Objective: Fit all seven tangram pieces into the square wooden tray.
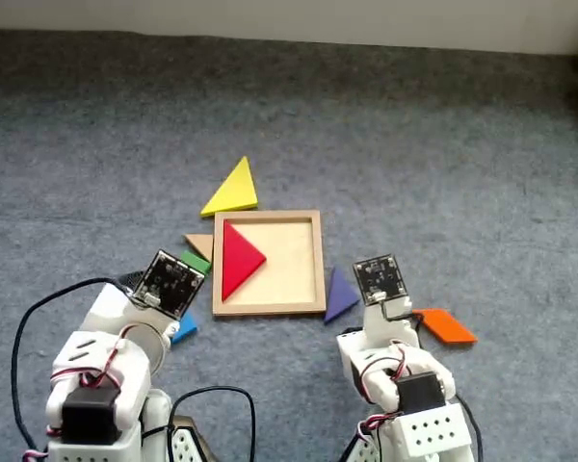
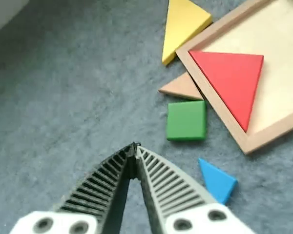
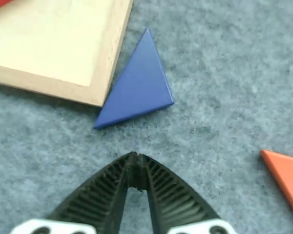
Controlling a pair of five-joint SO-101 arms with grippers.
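Observation:
The square wooden tray point(image 1: 317, 260) lies mid-table with a red triangle point(image 1: 237, 257) inside against its left wall. A yellow triangle point(image 1: 234, 190) lies just beyond the tray's far left corner. A tan triangle point(image 1: 200, 243) and a green square point(image 1: 196, 261) sit by its left side, a light blue triangle point(image 1: 184, 329) nearer the left arm. A dark blue triangle point(image 1: 340, 295) touches the tray's near right corner, and an orange piece point(image 1: 446, 325) lies further right. My left gripper point(image 2: 135, 147) is shut and empty, short of the green square point(image 2: 186, 121). My right gripper point(image 3: 135, 157) is shut and empty, short of the dark blue triangle point(image 3: 136, 85).
Grey carpet point(image 1: 414, 144) covers the whole table surface, with wide free room beyond the tray and to both sides. A pale wall edge runs along the far side. Both arm bases stand at the near edge, with black cables looping beside the left one.

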